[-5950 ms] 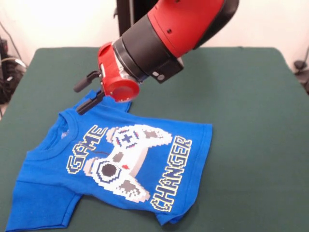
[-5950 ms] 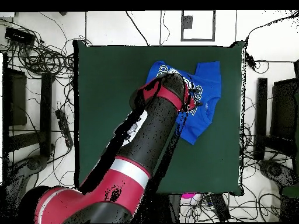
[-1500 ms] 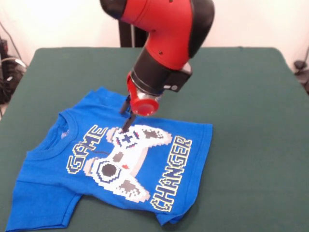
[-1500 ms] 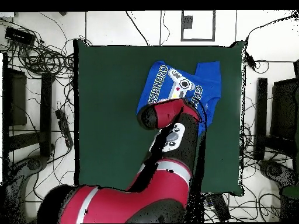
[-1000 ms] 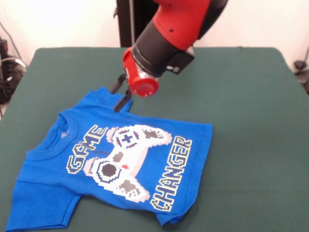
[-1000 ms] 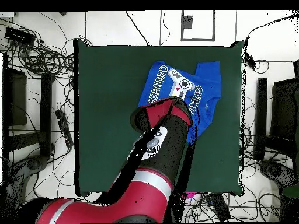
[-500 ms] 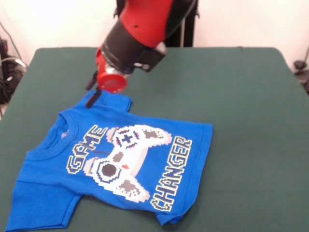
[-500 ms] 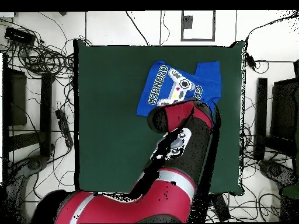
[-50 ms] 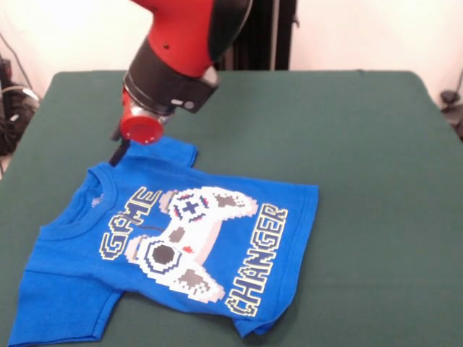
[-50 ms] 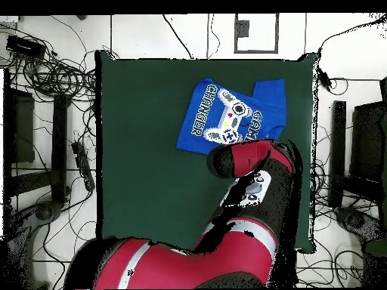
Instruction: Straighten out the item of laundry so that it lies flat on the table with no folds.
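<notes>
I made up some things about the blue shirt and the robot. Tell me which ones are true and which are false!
1. The T-shirt is bright blue with a game controller picture on it. True.
2. The shirt lies on a dark green table. True.
3. The robot's gripper is lifting the shirt high in the air. False: the shirt lies on the table, and the gripper is by the sleeve at the shirt's far edge.
4. The words on the shirt say "GAME OVER". False: they say "GAME CHANGER".
5. The shirt covers nearly the whole table. False: most of the green top is bare around it.
</notes>
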